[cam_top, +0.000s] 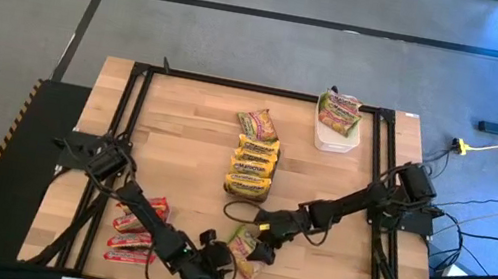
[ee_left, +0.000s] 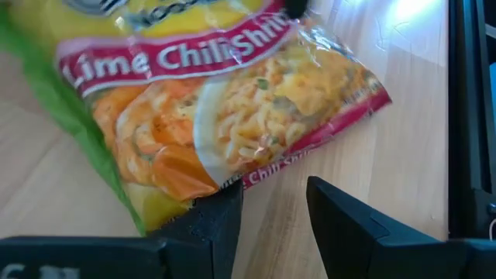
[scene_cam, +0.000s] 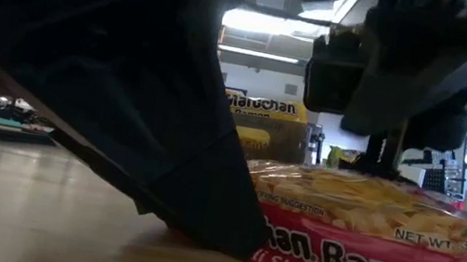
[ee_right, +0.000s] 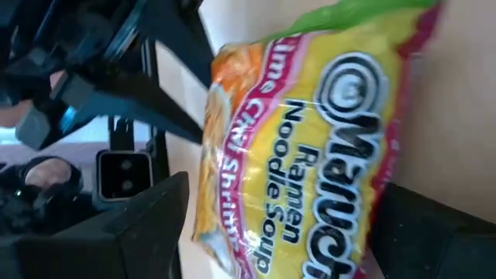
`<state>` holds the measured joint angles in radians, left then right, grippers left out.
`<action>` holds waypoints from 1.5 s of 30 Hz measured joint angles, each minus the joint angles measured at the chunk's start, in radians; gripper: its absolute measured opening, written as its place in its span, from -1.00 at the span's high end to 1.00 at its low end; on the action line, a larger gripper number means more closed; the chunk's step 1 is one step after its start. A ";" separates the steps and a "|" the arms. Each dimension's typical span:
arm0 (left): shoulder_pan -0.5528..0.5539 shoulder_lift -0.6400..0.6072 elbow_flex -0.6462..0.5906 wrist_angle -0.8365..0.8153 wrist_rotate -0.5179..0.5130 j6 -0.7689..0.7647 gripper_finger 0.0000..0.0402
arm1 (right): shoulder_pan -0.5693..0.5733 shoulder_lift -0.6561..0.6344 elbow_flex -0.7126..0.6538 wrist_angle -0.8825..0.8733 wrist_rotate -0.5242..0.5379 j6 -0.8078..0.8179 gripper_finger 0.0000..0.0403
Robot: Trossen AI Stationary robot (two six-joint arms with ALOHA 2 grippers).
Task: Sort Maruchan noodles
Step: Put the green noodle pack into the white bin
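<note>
A crinkly green, yellow and pink lime chili shrimp ramen packet point(cam_top: 249, 251) lies flat on the wooden tabletop point(cam_top: 188, 140) near its front edge. The right gripper point(cam_top: 266, 232) is at the packet's far end, fingers point(ee_right: 132, 232) spread wide to either side of it. The left gripper point(cam_top: 226, 262) sits at the packet's left edge, its fingers point(ee_left: 213, 225) parted, one touching the wrapper. A column of yellow packets point(cam_top: 253, 160) lies farther back, and red packets point(cam_top: 134, 232) lie left.

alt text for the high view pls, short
Seen from above, both arms meet over a green-and-pink noodle packet near the wooden table's front edge, the left tool and the open right tool on either side. Yellow packets sit mid-table, red packets front left, one packet in a white tray at back.
</note>
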<state>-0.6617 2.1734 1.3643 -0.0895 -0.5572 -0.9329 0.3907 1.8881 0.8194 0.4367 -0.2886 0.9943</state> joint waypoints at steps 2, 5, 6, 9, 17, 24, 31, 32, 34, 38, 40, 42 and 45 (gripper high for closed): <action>0.004 -0.001 0.000 0.000 0.001 0.001 0.29 | 0.006 0.002 0.018 0.000 -0.009 -0.002 -0.70; 0.006 -0.001 0.000 0.011 -0.004 0.027 0.29 | 0.013 0.002 0.034 0.011 0.033 -0.015 -0.70; 0.008 -0.001 -0.001 0.015 -0.018 0.037 0.29 | 0.017 0.002 0.039 0.016 0.047 -0.017 -0.70; 0.012 -0.001 -0.002 0.032 -0.053 0.053 0.29 | 0.028 0.002 0.050 0.023 0.087 -0.028 -0.67; 0.010 -0.001 -0.001 0.029 -0.062 0.073 0.29 | 0.037 0.000 0.056 0.013 0.106 -0.061 -0.06; -0.016 -0.023 0.000 0.005 -0.036 0.080 0.29 | 0.036 -0.041 0.056 -0.035 0.086 -0.154 0.53; -0.046 -0.096 0.000 -0.106 0.003 0.103 0.29 | 0.036 -0.208 0.057 -0.293 0.137 -0.299 0.52; -0.050 -0.107 0.000 -0.121 0.010 0.112 0.29 | 0.035 -0.242 0.057 -0.354 0.152 -0.324 0.50; -0.051 -0.126 0.000 -0.139 0.039 0.134 0.29 | 0.031 -0.313 0.057 -0.461 0.189 -0.379 0.45; -0.032 -0.134 0.000 -0.138 0.123 0.222 0.29 | -0.010 -0.467 0.057 -0.697 0.260 -0.501 0.47; -0.009 -0.134 0.000 -0.139 0.170 0.259 0.29 | -0.054 -0.551 0.057 -0.821 0.298 -0.558 0.51; 0.019 -0.134 0.000 -0.138 0.216 0.289 0.29 | -0.111 -0.630 0.057 -0.929 0.340 -0.612 0.51; 0.056 -0.134 -0.011 -0.122 0.248 0.339 0.29 | -0.220 -0.741 0.057 -1.068 0.425 -0.708 0.50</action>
<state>-0.6059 2.0392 1.3536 -0.2112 -0.3091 -0.5939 0.1703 1.1473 0.8768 -0.6313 0.1364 0.2861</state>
